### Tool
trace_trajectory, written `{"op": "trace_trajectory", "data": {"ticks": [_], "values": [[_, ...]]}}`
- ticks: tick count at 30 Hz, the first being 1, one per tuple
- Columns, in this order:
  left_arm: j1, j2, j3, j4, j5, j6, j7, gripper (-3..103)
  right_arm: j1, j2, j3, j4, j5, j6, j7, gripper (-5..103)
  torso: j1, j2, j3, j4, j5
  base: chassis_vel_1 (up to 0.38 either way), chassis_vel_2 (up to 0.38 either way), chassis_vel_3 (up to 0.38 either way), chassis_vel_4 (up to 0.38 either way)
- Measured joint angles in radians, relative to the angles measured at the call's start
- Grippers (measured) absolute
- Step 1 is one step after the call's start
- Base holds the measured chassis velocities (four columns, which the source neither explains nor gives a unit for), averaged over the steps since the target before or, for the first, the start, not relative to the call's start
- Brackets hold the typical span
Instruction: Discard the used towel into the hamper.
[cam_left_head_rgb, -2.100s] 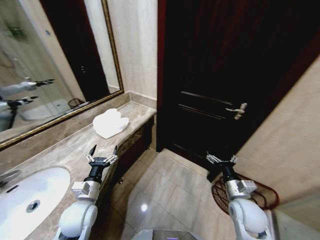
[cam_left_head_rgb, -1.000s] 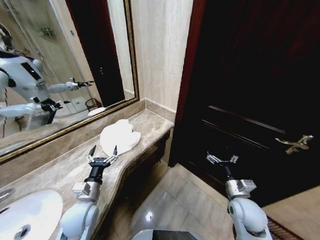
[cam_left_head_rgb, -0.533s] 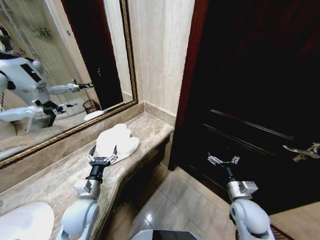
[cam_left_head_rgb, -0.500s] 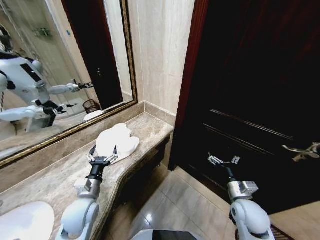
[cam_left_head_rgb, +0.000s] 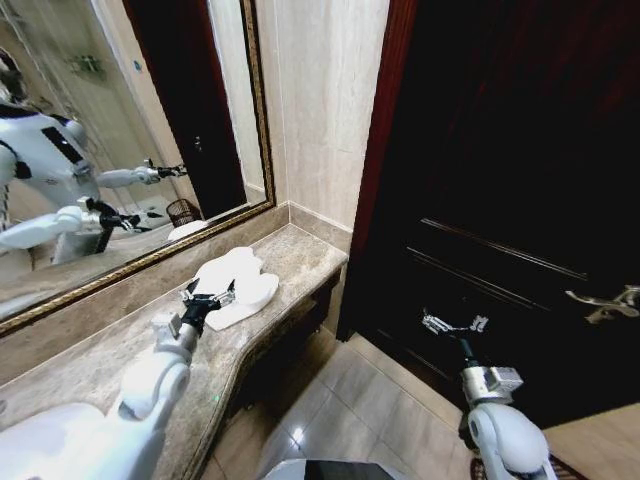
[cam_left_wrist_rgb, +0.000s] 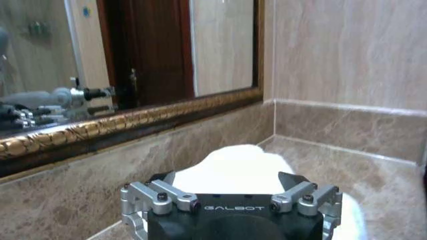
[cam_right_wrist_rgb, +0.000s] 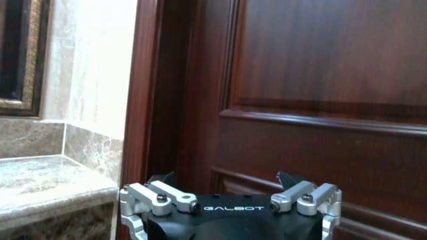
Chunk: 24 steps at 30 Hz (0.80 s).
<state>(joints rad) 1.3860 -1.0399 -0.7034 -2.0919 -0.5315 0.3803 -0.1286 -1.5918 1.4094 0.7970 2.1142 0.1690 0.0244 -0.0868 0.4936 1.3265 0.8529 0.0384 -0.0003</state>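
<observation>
- Bathroom setting: marble counter (cam_left_head_rgb: 120, 340) running along a gold-framed mirror (cam_left_head_rgb: 120, 130), tiled wall in the corner, dark wooden door (cam_left_head_rgb: 500, 200) with a metal lever handle (cam_left_head_rgb: 603, 302) on the right side.
- White towel (cam_left_head_rgb: 235, 283), crumpled into a mound, lying on the counter near its far end, close to the corner of the wall.
- Left gripper (cam_left_head_rgb: 208, 297) stretched out over the counter, fingers spread wide and holding nothing.
- Towel just beyond and under those fingertips in the head view; touching or merely above it, cannot tell.
- From the left wrist view: towel (cam_left_wrist_rgb: 240, 170) centred straight ahead of the gripper (cam_left_wrist_rgb: 227, 176), white mound rising between the two dark fingertips, counter (cam_left_wrist_rgb: 380, 175) and mirror frame (cam_left_wrist_rgb: 100, 127) behind.
- Right gripper (cam_left_head_rgb: 454, 324) held a little above counter height in front of the door, well apart from the towel, fingers wide open and empty.
- From the right wrist view: right gripper (cam_right_wrist_rgb: 225, 176) facing the door panel (cam_right_wrist_rgb: 320, 100), counter edge (cam_right_wrist_rgb: 47, 185) off to one side.
- Robot's reflection (cam_left_head_rgb: 50, 180) in the mirror, both arms extended.
</observation>
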Motion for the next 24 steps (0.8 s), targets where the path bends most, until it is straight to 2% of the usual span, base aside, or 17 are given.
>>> {"op": "trace_trajectory", "data": {"ticks": [3,5,7,10,11,15,18,24], "values": [[-0.028,0.029,0.006,0.027,-0.033,0.021,0.001,100,-0.004,0.006,0.000,-0.003,0.003,0.000,0.002,100,0.000,0.000,0.000,0.0000,0.0001,0.000,0.000,0.000,0.000],[-0.080,0.080,0.036,0.074,-0.087,0.059,0.008,100,-0.010,0.016,-0.010,-0.004,0.018,-0.008,0.014,100,0.000,0.000,0.000,0.0000,0.0001,0.000,0.000,0.000,0.000],[-0.091,0.089,0.044,0.083,-0.096,0.067,0.009,100,-0.010,0.018,-0.011,-0.004,0.019,-0.009,0.015,100,0.000,0.000,0.000,0.0001,0.0001,0.000,0.000,0.000,0.000],[-0.189,0.145,0.128,0.165,-0.136,0.100,0.008,100,-0.009,0.028,-0.011,-0.008,0.016,-0.003,0.020,100,0.000,0.000,0.000,0.0001,0.0000,0.000,0.000,0.000,0.000],[-0.189,0.145,0.128,0.165,-0.136,0.100,0.008,100,-0.009,0.028,-0.011,-0.008,0.016,-0.003,0.020,100,0.000,0.000,0.000,0.0001,0.0000,0.000,0.000,0.000,0.000],[-0.333,0.171,0.231,0.267,-0.181,0.142,0.004,100,0.000,0.027,0.008,-0.016,0.022,0.030,0.050,100,0.000,0.000,0.000,-0.0001,0.0001,0.000,0.000,0.000,0.000],[-0.395,0.178,0.282,0.320,-0.192,0.155,0.010,100,0.000,0.017,0.036,-0.023,0.038,0.049,0.058,100,0.000,0.000,0.000,-0.0001,0.0003,0.000,0.000,0.000,0.000],[-0.447,0.177,0.332,0.369,-0.196,0.184,-0.001,100,-0.006,0.000,0.078,-0.035,0.072,0.068,0.059,100,0.000,0.000,0.000,-0.0001,0.0005,0.000,0.000,0.000,0.000]]}}
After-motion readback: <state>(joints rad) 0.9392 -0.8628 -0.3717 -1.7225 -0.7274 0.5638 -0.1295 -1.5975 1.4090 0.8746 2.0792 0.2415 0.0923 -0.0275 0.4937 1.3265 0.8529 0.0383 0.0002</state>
